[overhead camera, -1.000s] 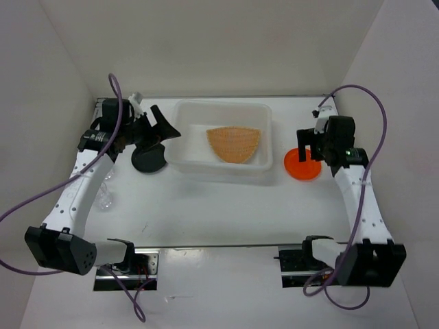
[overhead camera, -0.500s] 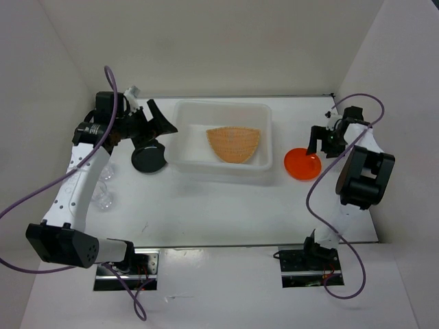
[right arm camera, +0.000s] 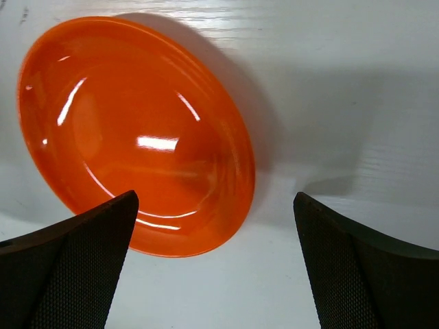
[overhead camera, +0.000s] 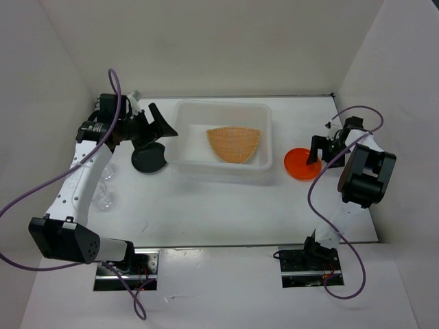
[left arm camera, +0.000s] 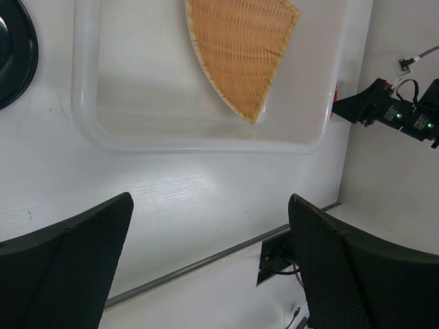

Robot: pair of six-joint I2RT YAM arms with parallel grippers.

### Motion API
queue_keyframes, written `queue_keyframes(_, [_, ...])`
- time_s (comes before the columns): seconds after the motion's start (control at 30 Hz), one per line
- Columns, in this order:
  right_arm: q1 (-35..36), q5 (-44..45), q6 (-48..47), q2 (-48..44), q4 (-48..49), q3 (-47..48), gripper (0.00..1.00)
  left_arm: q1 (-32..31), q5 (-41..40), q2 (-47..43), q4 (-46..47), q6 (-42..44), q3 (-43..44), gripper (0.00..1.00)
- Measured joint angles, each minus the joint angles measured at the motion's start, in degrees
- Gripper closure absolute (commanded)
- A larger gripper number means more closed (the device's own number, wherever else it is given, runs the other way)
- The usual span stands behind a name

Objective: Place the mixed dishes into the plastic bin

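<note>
Frame right, poising right gripper (overhead camera: pixel 315 151) spread at rim of orange plate (overhead camera: pixel 302 165) for pinching; upper left, holding left gripper (overhead camera: pixel 160 134) spread beside black plate (overhead camera: pixel 148 160).

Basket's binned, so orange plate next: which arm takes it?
Right. The right gripper is open at the orange plate, right of the bin; the left gripper is across the bin by the black plate.

Basket tray (overhead camera: pixel 234 142) in bin (overhead camera: pixel 206 168), plate (overhead camera: pixel 149 160) left, other plate (overhead camera: pixel 299 165) right

Glossy orange plate (right arm camera: pixel 134 133); woven basket tray (left arm camera: pixel 240 51); translucent plastic bin (left arm camera: pixel 89 120).
</note>
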Motion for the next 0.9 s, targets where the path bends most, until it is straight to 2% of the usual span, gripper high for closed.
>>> queue_keyframes(0.27, [-2.01, -0.76, 0.15, 1.62, 1.46, -0.17, 0.04, 0.0, -0.44, -0.17, -0.37, -0.04, -3.56, 0.0])
queue_keyframes(0.37, [-2.12, -1.2, -0.28, 2.1, 1.64, 0.02, 0.18, 0.13, -0.59, -0.74, -0.35, -0.17, -4.7, 0.0])
queue_keyframes(0.4, [-2.12, -1.55, -0.39, 2.54, 1.64, 0.39, 0.28, 0.28, -0.68, -1.2, -0.15, -0.2, -5.33, 0.0])
queue_keyframes(0.5, [-2.51, -3.15, -0.74, 4.2, 1.88, 1.68, 0.45, 0.48, -0.87, -2.6, -0.17, -0.31, -7.02, 0.0])
queue_keyframes(0.53, [-2.64, -3.96, -0.68, 4.83, 1.88, 2.23, 0.57, 0.57, -0.87, -3.08, -0.2, -0.31, -7.54, 0.0])
queue_keyframes(0.57, [-2.73, -4.63, -0.9, 5.31, 1.9, 2.62, 0.63, 0.79, -0.87, -3.45, -0.26, -0.33, -8.0, 0.0])
queue_keyframes(0.6, [-2.82, -5.81, -0.28, 5.99, 2.23, 2.78, 0.76, 0.85, -0.9, -3.8, -0.31, -0.33, -8.37, 0.0])
queue_keyframes(0.73, [-2.82, -9.99, 0.79, 7.5, 1.79, 3.21, 1.0, 1.11, -0.9, -4.63, -0.28, -0.33, -9.01, 0.0])
queue_keyframes(0.9, [-3.02, -13.38, 1.97, 8.31, -0.46, 3.72, 1.0, 1.55, -0.96, -6.23, -0.33, -0.46, -10.01, 0.0])
